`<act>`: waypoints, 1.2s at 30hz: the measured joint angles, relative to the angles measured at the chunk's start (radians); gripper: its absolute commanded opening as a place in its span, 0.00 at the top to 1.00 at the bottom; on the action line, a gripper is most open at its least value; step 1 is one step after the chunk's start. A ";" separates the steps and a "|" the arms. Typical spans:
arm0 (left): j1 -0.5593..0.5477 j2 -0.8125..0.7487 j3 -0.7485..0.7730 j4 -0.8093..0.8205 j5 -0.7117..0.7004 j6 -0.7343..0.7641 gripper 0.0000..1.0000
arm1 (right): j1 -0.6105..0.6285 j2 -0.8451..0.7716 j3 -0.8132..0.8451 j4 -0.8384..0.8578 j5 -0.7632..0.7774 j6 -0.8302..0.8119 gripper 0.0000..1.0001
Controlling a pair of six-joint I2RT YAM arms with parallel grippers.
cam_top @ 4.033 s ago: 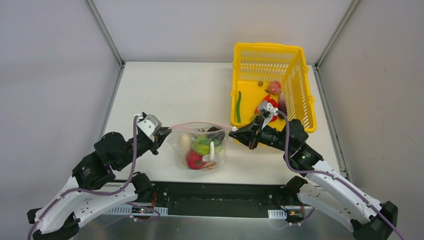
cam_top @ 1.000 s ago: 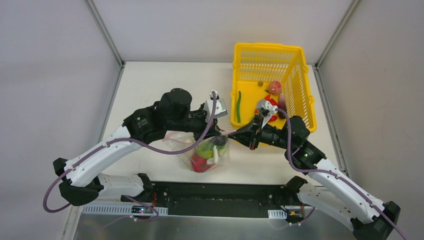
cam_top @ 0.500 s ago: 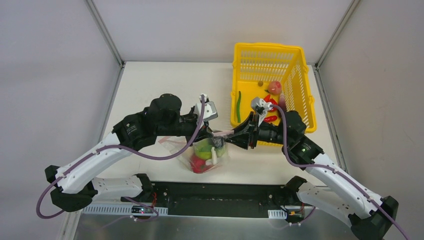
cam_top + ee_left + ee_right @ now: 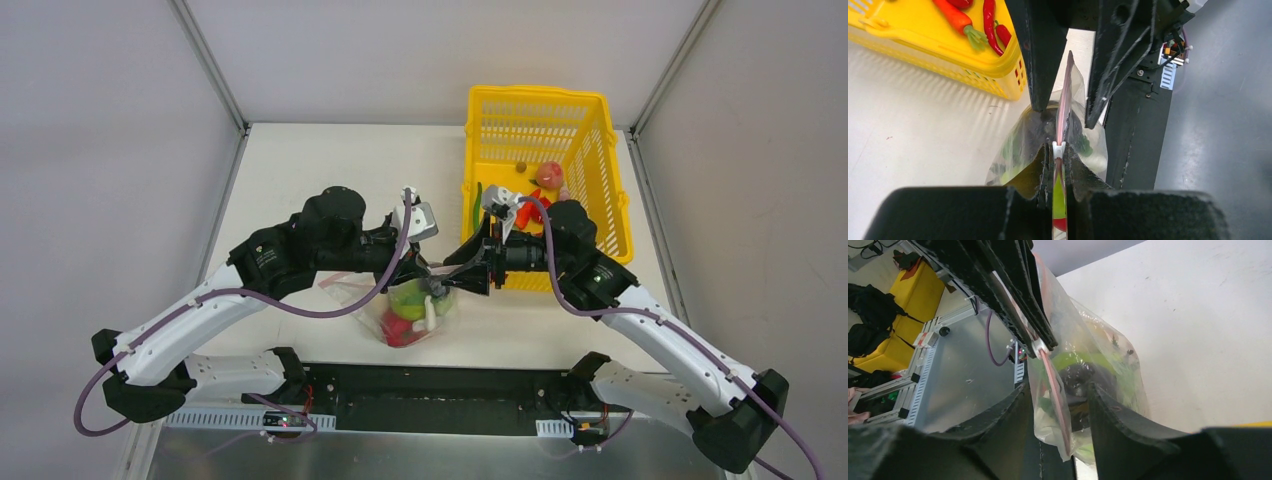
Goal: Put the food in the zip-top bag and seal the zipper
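Tabletop unchanged: right pincer now stands apart off the zipper, left pincer clamps it.

The bag is clear, its zipper pink, the food green and red, the slotted basket yellow.

Left arm and right arm: white lower links, black upper joint housings, external purple cable. Left claw and right claw: matte black fingers.
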 measured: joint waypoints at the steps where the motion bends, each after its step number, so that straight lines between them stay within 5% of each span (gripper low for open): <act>1: 0.000 0.000 0.000 0.001 0.004 -0.002 1.00 | 0.000 0.010 0.003 -0.009 -0.010 -0.006 0.68; 7: 0.000 0.000 -0.002 0.005 0.009 -0.006 1.00 | 0.000 0.043 0.030 -0.036 -0.035 -0.028 1.00; 19: 0.000 -0.138 -0.148 0.078 -0.073 -0.010 1.00 | 0.007 -0.028 -0.034 -0.011 0.050 -0.004 1.00; 36: 0.002 -0.389 -0.253 -0.035 -0.277 -0.028 1.00 | 0.008 -0.058 -0.068 0.032 0.118 0.052 1.00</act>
